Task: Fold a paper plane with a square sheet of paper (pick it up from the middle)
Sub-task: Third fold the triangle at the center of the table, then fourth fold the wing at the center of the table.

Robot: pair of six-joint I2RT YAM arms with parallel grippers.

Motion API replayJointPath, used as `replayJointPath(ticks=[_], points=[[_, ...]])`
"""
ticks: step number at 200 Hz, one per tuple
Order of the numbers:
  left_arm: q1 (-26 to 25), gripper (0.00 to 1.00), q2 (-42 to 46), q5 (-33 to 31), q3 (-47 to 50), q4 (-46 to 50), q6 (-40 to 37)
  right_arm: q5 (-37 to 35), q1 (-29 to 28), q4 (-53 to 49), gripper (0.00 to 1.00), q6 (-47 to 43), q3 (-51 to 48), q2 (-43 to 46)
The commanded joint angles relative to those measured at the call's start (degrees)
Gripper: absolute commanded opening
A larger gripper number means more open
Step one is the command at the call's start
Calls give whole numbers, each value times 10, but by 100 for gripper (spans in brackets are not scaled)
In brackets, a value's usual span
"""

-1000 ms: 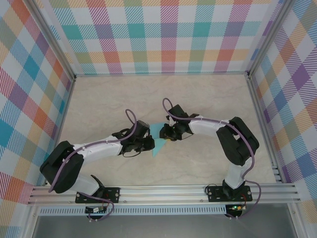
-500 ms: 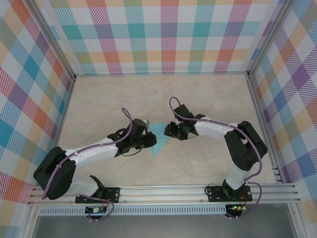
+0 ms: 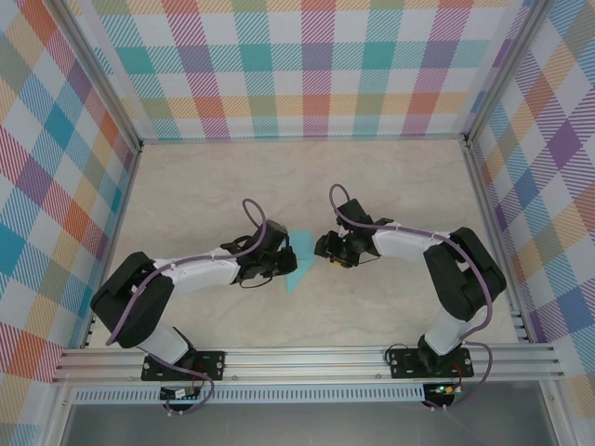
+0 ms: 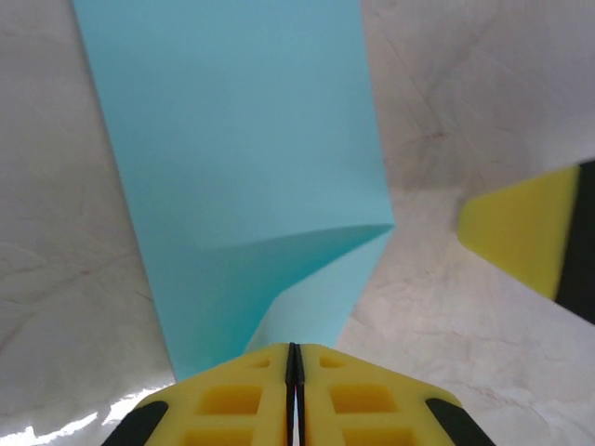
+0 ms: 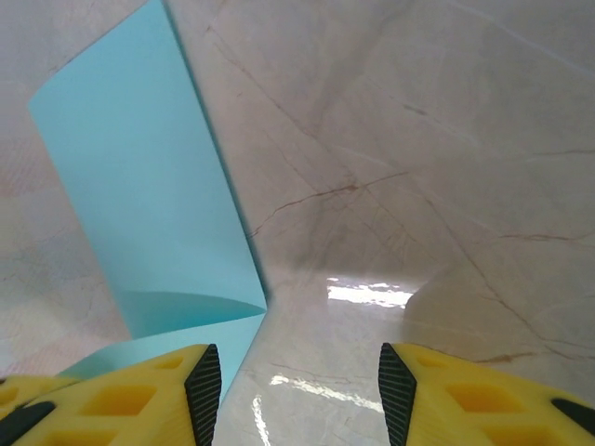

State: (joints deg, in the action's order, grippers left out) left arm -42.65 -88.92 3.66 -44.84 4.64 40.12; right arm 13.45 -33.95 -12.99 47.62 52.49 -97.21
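Top view: square sheet of paper (image 3: 297, 272), turquoise and already folded into a narrower creased shape, lies near the middle of the table (image 3: 204, 186), between the two grippers. Long axis runs roughly far-to-near, the near end leaning slightly to the left. The shape narrows to a point at that near end, so the tip faces the arm bases; the broader end faces the far wall. Left gripper (image 3: 283, 267) sits at the sheet's left edge. Right gripper (image 3: 322, 249) sits just off the upper right edge. The two arms reach in from either side and their heads are near each other but apart. Left wrist view: left gripper (image 4: 294, 372) has its yellow pads pressed together, only a thin dark seam between them, and the near end of the sheet (image 4: 232, 167) runs beneath them, so the claw reads as closed above the paper, not clamped on it. From there the sheet stretches straight away from the camera as a long band, with a folded flap curling across it just ahead of the pads. A yellow fingertip (image 4: 521, 237) of the right gripper shows to the right of the sheet, clear of it, over bare marble. Right wrist view: right gripper (image 5: 290, 376) has its fingers spread wide, nothing between them but tabletop. The sheet (image 5: 149, 214) lies to the left, its straight edge running away from the camera. One corner reaches the inner side of the left finger (image 5: 139, 390); contact there cannot be judged.
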Motion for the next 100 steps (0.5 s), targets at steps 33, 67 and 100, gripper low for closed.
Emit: replayJointPath(ticks=[33,67,100], points=[[-1,10,-44,-66,-31,65,17,84,2,30,47,-9,7,-9],[0,9,-55,-72,-38,81,13,111,2,38,42,-10,14,-26],[-1,9,-62,-69,-39,83,12,139,2,48,41,-11,21,-42]])
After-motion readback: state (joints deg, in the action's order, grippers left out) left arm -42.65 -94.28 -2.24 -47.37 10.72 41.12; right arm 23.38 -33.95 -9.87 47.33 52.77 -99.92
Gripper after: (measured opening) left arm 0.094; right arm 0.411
